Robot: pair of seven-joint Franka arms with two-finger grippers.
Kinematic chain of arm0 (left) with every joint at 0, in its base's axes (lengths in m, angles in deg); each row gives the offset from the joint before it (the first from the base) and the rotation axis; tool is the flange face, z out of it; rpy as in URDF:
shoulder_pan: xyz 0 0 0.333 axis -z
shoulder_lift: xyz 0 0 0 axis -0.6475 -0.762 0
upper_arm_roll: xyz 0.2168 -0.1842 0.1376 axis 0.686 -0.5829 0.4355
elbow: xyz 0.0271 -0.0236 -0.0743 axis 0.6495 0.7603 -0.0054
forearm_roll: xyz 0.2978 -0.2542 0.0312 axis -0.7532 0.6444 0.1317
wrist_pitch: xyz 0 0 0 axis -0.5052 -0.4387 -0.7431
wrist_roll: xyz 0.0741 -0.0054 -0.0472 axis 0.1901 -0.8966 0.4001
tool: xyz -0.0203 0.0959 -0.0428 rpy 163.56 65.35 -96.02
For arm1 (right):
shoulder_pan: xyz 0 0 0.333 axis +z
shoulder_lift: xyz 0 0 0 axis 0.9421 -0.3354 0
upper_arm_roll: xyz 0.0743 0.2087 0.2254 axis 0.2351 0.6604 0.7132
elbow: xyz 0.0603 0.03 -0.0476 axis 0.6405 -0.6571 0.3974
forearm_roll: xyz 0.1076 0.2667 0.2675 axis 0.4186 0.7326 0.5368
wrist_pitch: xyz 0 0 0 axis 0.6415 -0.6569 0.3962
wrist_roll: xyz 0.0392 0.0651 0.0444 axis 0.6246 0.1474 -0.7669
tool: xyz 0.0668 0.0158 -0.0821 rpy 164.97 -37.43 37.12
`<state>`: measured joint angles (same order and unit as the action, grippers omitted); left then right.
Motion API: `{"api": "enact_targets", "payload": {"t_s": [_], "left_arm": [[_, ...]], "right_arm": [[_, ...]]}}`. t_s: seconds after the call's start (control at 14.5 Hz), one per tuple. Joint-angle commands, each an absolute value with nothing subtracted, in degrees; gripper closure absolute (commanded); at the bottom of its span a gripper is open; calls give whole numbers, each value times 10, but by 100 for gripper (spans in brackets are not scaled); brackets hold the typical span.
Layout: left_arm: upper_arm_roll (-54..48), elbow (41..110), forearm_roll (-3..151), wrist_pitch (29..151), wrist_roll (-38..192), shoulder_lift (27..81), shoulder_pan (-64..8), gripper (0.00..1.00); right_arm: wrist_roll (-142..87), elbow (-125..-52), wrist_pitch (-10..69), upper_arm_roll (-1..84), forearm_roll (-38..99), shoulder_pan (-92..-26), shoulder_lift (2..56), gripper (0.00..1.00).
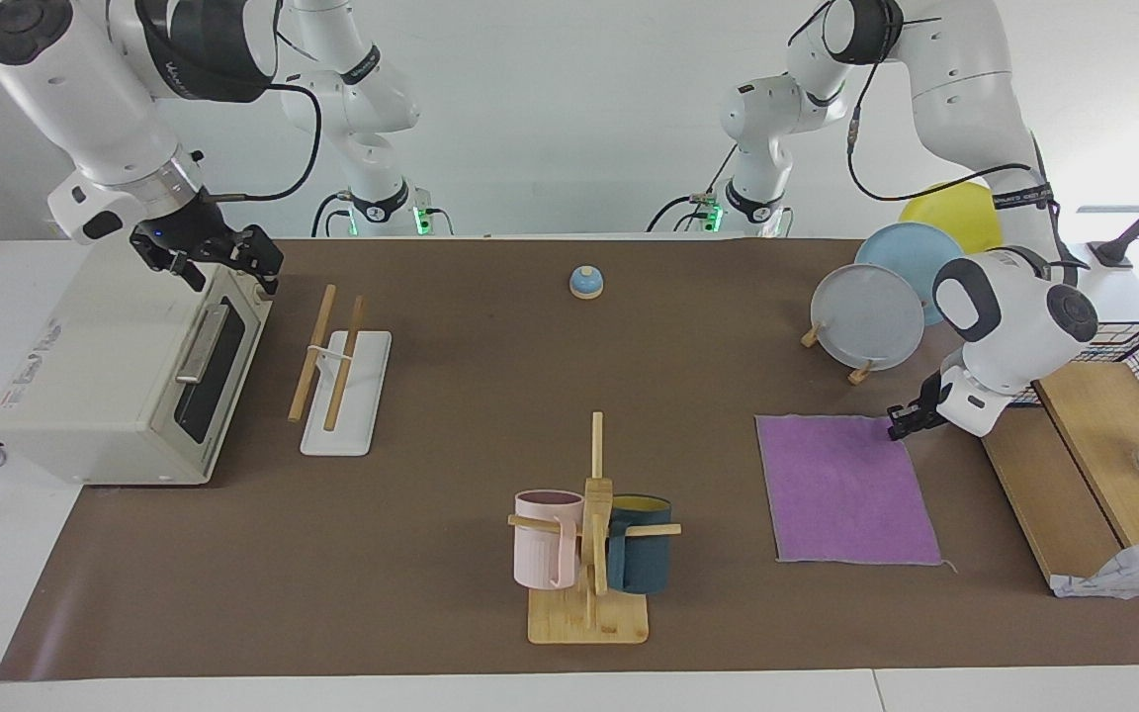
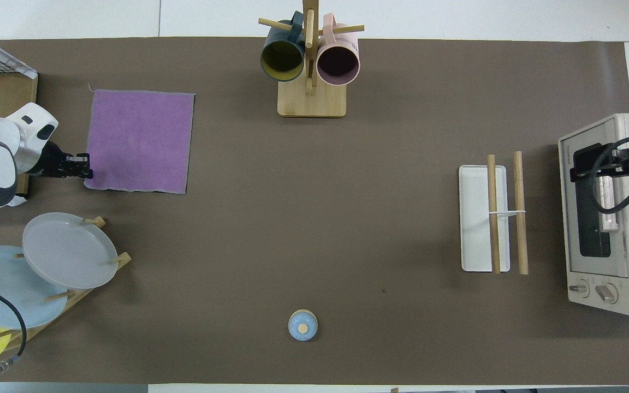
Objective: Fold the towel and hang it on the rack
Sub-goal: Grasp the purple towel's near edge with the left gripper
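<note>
- Towel [image 1: 846,489] lies flat and unfolded, purple face up, on the brown counter [image 1: 490,396] toward the left arm's end, so every edge is open to a first fold.
- The left gripper [image 1: 901,420] sits low at the towel's corner nearest the robots, its fingers [image 2: 81,165] down at the cloth's edge; whether they have closed on it cannot be told.
- The rack [image 1: 340,371], two wooden rods over a white base, stands well apart toward the right arm's end, just beside a toaster oven [image 1: 125,381], likely leaving the hanging to the right arm.
- The right gripper [image 1: 223,265] waits above the oven's top edge, fingers spread and holding nothing.
- A mug stand [image 1: 589,554] sits between towel and rack, farther from the robots than the rack, likely clear of a carry.
</note>
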<state>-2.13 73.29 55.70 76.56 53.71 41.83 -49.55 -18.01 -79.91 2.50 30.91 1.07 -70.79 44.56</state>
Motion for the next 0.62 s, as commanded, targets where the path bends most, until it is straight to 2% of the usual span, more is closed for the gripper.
{"api": "enact_targets", "payload": {"t_s": [0.0,0.35,0.55], "left_arm": [[-18,730,563,776,508,421,-491,100],[-21,720,561,772,442,455,-490,100],[-21,728,561,753,442,492,-453,100]], "right_arm": [[-193,-799,17,312,11,-713,449,0],[-193,-799,17,312,11,-713,449,0],[-193,-799,17,312,11,-713,449,0]]}}
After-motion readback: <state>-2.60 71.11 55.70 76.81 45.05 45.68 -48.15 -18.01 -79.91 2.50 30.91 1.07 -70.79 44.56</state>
